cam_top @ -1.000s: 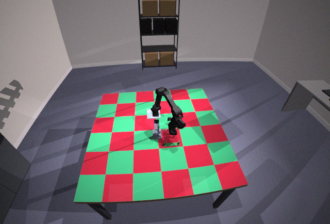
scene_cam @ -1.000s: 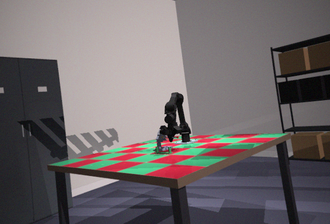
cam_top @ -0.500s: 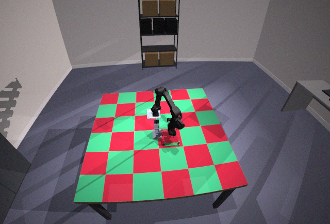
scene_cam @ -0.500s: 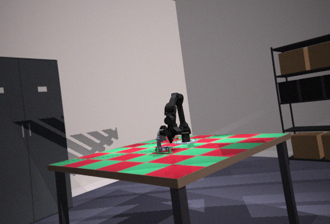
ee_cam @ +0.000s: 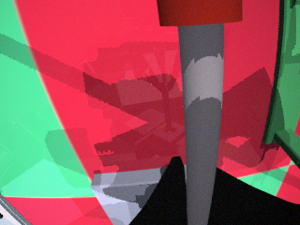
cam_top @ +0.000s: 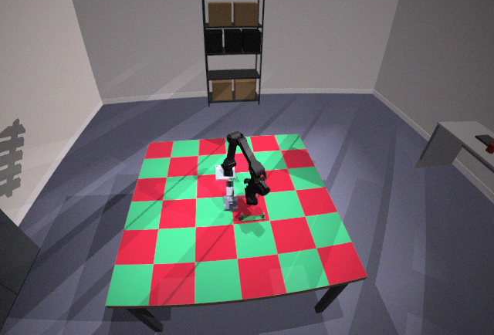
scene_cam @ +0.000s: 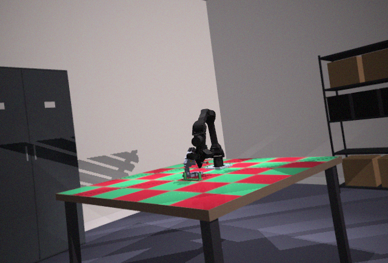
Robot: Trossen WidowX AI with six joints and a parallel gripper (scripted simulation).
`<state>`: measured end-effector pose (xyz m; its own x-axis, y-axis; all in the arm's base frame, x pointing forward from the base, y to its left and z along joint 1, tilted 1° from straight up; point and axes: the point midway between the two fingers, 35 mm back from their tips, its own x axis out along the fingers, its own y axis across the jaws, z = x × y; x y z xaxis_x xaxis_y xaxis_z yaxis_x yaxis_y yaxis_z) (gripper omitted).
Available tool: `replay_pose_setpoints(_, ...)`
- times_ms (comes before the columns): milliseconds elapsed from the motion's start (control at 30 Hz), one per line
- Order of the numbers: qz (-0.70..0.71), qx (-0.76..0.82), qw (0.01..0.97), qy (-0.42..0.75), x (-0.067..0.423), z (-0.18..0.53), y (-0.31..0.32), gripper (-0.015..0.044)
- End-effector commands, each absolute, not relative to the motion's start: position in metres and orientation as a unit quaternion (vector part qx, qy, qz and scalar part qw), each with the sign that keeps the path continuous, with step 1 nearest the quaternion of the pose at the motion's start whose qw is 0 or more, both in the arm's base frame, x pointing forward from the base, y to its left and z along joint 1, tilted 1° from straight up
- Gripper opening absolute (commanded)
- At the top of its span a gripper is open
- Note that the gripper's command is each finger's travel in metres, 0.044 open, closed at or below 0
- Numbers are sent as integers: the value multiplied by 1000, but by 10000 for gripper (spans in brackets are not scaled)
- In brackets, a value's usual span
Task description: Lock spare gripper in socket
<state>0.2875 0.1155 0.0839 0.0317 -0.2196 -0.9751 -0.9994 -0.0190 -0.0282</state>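
Note:
My gripper (ee_cam: 202, 172) (cam_top: 252, 200) (scene_cam: 198, 163) is shut on the lock pin (ee_cam: 202, 107), a grey shaft with a red round head (ee_cam: 199, 2) pointing toward the wrist camera. It hangs low over a red square of the checkered table (cam_top: 215, 279). The grey and white mount (cam_top: 228, 197) (scene_cam: 187, 166) stands upright just left of the gripper; a grey part of it shows low in the wrist view (ee_cam: 122, 190). A flat green cradle (cam_top: 252, 216) (scene_cam: 191, 177) (ee_cam: 284, 82) lies on the table just in front of the gripper. I cannot tell whether the spare gripper sits in the socket.
The arm's white base plate (cam_top: 218, 172) is behind the mount. A black shelf with boxes (cam_top: 233, 50) stands at the far wall, a grey desk (cam_top: 446, 143) at the right, and a dark cabinet (scene_cam: 34, 160) beside the table.

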Motion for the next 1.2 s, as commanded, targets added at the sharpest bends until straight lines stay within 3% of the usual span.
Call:
replay_pose_setpoints(0,439,-565,444,540,287,84,112,0)
replay_pose_setpoints(1167,439,-565,444,539,290,83,93,0)
